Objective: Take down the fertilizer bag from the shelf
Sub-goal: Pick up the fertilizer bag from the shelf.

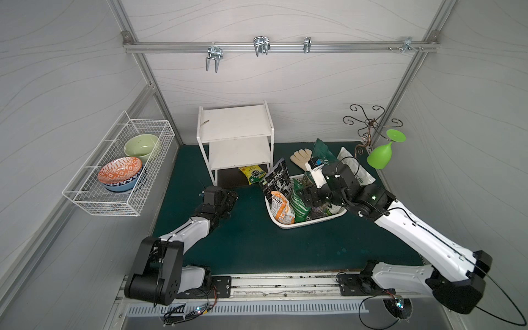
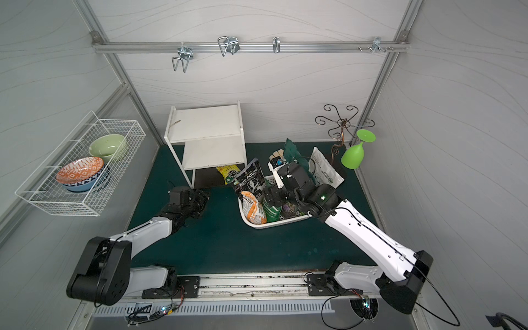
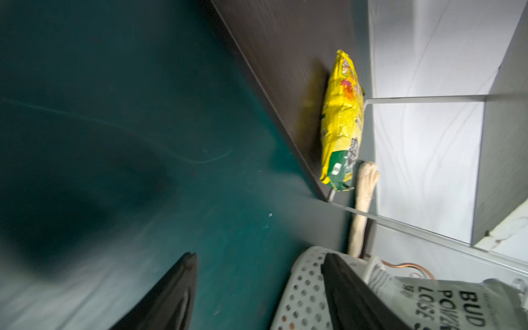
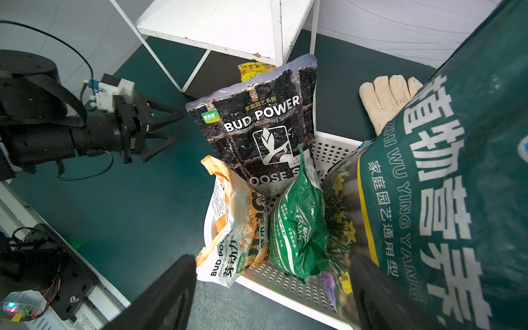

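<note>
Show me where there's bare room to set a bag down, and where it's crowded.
Bare: the green mat between the left pincer and the white basket, forward to the rail; both shelf boards. Crowded: the basket, plus bags and glove behind it.

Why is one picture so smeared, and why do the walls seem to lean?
Left wrist view: the dark teal table mat is streaked with motion blur, the yellow plastic bag only slightly soft. Both top views: sharp, but the wide lens splays the silver metal corner posts. Right wrist view: mostly crisp, evenly lit.
</note>
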Tool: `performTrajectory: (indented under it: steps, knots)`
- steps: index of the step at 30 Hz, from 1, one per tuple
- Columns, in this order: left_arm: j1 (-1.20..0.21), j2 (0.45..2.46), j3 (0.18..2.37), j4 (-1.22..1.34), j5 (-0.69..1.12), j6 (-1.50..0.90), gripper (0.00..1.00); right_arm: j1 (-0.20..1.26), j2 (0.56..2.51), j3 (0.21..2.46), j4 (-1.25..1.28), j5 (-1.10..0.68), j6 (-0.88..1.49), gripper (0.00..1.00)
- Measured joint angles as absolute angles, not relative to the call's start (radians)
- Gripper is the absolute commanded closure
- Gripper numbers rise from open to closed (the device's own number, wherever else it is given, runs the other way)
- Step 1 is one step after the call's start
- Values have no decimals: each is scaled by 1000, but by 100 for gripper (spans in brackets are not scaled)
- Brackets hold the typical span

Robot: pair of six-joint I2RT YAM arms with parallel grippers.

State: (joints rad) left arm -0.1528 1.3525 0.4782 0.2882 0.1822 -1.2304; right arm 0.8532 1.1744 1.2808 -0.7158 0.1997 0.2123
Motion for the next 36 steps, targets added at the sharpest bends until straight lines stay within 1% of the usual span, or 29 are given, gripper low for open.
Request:
performTrajectory:
  steps: [3,7,17,30,36]
  knots:
    - [-170,1457,484,459,199,-1294,29,853,1169,1271,-715,200,213,13]
    - [-181,1562,525,573,199,-1341,29,853,1162,1261,-715,200,213,13]
    - [-200,1730,673,710,198,-1390,34,853,1153,1243,-715,208,212,13]
    - [-219,1888,730,770,172,-1408,37,848,1153,1242,-712,227,210,13]
    - [-229,1927,756,805,171,-1420,38,844,1153,1242,-712,227,209,13]
